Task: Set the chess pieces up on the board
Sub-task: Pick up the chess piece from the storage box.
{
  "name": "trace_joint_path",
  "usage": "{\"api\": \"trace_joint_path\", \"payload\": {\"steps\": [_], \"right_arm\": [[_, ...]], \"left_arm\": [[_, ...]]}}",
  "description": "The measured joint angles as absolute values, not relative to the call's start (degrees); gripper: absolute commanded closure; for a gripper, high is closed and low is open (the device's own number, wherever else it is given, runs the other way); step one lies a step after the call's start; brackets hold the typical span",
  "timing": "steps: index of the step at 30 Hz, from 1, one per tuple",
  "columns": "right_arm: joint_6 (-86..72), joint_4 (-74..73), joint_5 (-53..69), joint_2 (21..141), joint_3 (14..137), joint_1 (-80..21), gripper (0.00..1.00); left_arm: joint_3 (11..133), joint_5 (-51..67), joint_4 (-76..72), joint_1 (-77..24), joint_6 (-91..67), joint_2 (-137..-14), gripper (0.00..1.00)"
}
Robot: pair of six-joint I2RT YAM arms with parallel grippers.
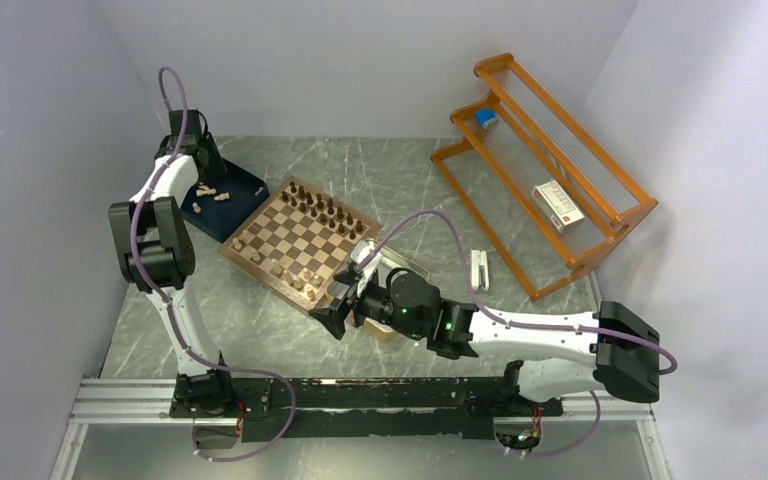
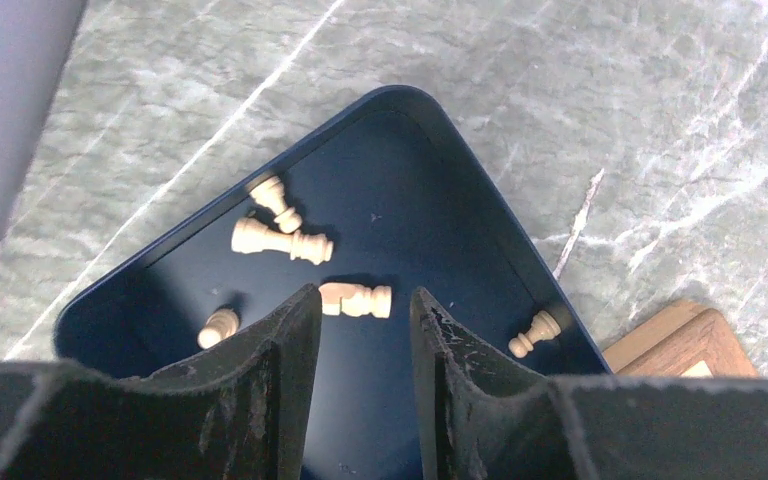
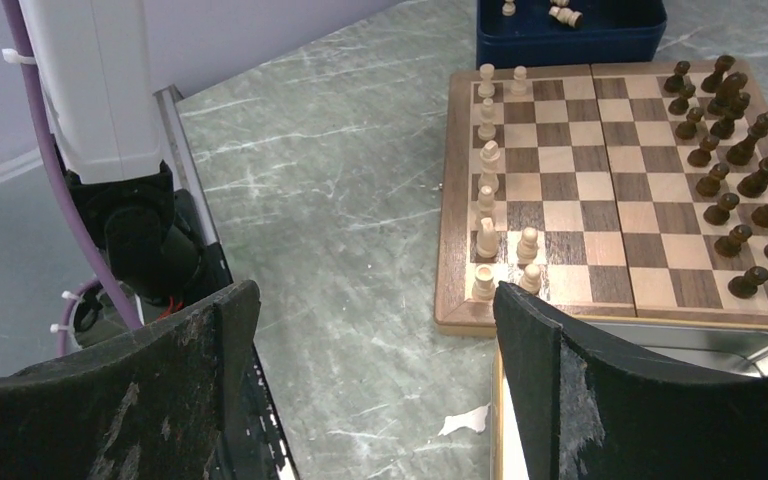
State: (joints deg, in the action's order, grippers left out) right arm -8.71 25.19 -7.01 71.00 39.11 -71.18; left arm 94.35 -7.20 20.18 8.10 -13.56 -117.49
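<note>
— Pale chess pieces (image 3: 486, 240): how many on the board (image 3: 570, 215)?
— Nine, down its left side in the right wrist view. Sixteen dark ones stand at right. Five more pale ones lie in the navy tray (image 2: 430, 230).
— And the fingers?
— Left gripper (image 2: 363, 298): partly apart over the tray, pinching nothing. Right gripper (image 3: 375, 290): spread wide, empty, frame bottom.

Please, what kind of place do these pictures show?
Probably a robot test cell in a laboratory, not a home: plain pale walls close in the marbled table, two robot arms are bolted to a metal rail, and the chessboard and orange rack look like props.
</note>
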Motion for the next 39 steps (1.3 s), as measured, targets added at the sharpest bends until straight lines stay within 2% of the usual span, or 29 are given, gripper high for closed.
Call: {"api": "trace_joint_path", "payload": {"steps": [11, 17, 31, 39], "right_arm": [[-7.31, 25.39, -7.09, 72.6, 40.64, -70.32, 0.08], [-7.33, 25.47, -7.05, 72.6, 40.64, -70.02, 0.08], [-7.4, 25.93, -7.07, 71.09, 39.77, -69.8, 0.08], [-7.42, 25.96, -7.09, 69.93, 39.03, -69.8, 0.08]], "left_arm": [[94.45, -0.16, 18.81, 8.1, -6.15, -122.58, 0.52], [95.44, -0.43, 20.08, 8.1, -6.48, -124.22, 0.53], [90.15, -10.9, 19.09, 8.1, -24.14, -117.36, 0.44], [82.52, -15.33, 17.5, 8.1, -36.14, -115.09, 0.44]]}}
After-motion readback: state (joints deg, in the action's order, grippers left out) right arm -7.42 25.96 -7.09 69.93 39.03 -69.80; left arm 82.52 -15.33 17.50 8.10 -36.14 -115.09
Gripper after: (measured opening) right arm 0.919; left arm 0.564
